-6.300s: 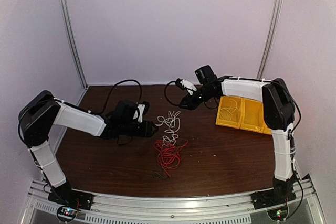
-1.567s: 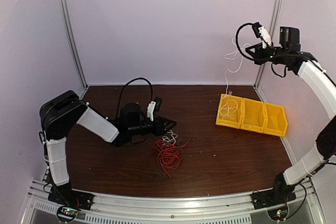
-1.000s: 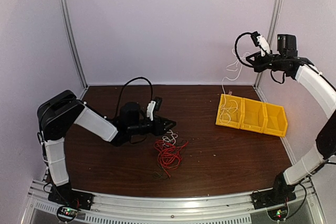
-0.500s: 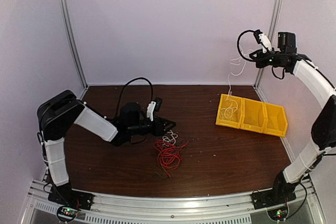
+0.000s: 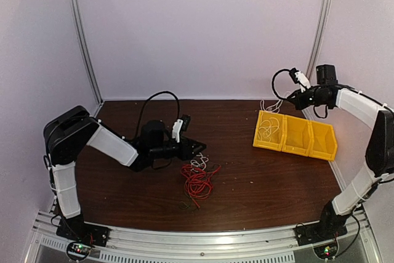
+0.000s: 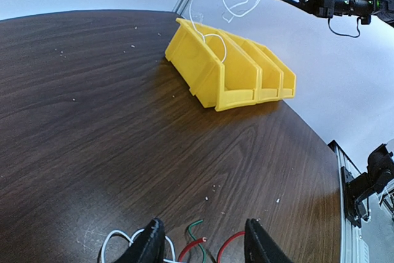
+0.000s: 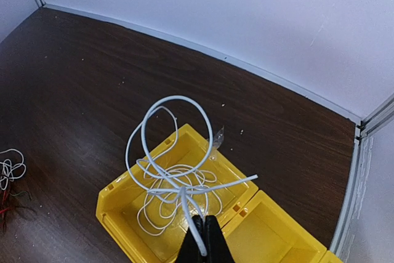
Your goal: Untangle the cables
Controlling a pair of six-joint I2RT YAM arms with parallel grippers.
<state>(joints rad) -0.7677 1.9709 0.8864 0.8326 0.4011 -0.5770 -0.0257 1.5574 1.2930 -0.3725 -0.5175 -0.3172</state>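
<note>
Two end effectors logged.

Right end effector (image 7: 203, 247): jaws clenched tight on the white cable (image 7: 161, 129), with the strand pinched right at the tips. The end effector is raised off the tabletop (image 7: 80, 72), above the far rim of the yellow bin (image 7: 117, 207).
- From the pinch the cable drops down and forward.
- One large loop stands up out of the bin.
- One stiff end pokes sideways over the divider.
- The rest lies in loose coils on the floor of the end compartment, directly beneath the tips.

Left end effector (image 6: 203, 247): jaws parted, nothing clamped between them. It sits low over the tabletop, well apart from the bin and the right end effector.
- Close under the tips, seen from the wrist, a small white coil (image 6: 117, 233) lies against one finger (image 6: 149, 247).
- A green strand (image 6: 194, 223) lies in the gap between the fingers.
- The red cable (image 6: 229, 239) curves in beside the other finger.

From above, the red cable is a loose heap just beyond the tips, on the side toward the arm bases. The small white coil lies between the tips and that heap, touching its upper edge. I cannot tell whether the white and red strands are knotted together or only overlapping. A dark strand (image 5: 186, 204) trails out of the heap farther toward the bases.
</note>
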